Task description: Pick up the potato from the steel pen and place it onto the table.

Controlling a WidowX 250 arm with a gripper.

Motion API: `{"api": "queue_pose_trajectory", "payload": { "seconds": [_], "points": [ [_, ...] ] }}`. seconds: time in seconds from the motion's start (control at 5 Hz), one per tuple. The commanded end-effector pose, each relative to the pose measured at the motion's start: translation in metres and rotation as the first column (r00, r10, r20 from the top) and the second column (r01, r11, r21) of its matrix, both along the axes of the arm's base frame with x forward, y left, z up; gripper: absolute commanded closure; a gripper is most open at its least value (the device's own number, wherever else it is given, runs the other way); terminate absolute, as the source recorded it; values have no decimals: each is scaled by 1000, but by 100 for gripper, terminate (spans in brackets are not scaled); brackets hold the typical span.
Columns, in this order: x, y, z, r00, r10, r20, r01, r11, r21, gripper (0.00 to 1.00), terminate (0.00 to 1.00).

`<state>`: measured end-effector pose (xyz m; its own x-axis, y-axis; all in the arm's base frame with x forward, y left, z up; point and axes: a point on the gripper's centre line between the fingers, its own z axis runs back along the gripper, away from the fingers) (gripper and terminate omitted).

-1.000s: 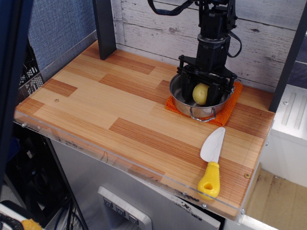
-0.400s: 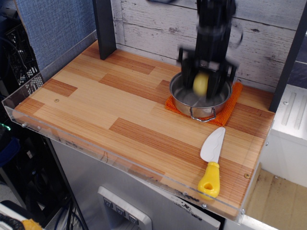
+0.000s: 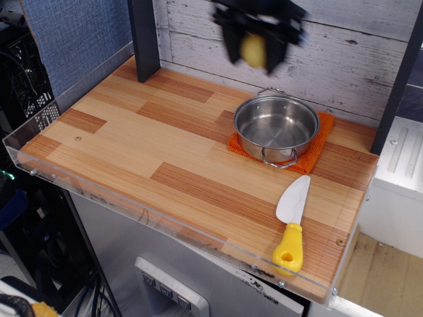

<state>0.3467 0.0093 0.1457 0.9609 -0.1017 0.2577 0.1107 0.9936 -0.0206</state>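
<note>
My black gripper (image 3: 254, 54) is high at the top of the view, blurred by motion, shut on the pale-yellow potato (image 3: 253, 50). It hangs well above the table (image 3: 132, 142), up and to the left of the steel pen (image 3: 276, 127). The steel pen is a round shiny pan with two wire loop handles. It stands empty on an orange woven mat (image 3: 316, 150) at the back right of the striped wooden tabletop.
A white toy knife with a yellow handle (image 3: 291, 226) lies near the front right edge. A dark post (image 3: 144, 39) stands at the back left. A clear acrylic rim (image 3: 152, 221) edges the tabletop. A white plank wall is behind.
The gripper has lifted the potato out of the pan and moved it up and to the left. The pan now stands empty.
</note>
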Motion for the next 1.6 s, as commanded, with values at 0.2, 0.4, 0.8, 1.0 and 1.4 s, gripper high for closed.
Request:
{"api": "queue_pose_trajectory", "payload": {
  "seconds": [0.2,0.4,0.8,1.0,1.4],
  "points": [
    [-32,111,-22,985,152,-84,-151,988,25,100,0],
    [-27,151,-35,981,174,-86,-170,984,58,100,0],
    [-2,162,-60,981,177,-82,-168,980,106,100,0],
    [10,138,-73,984,148,-101,-137,985,107,100,0],
    [12,135,-103,975,144,-171,-129,987,96,100,0]
  ]
}}
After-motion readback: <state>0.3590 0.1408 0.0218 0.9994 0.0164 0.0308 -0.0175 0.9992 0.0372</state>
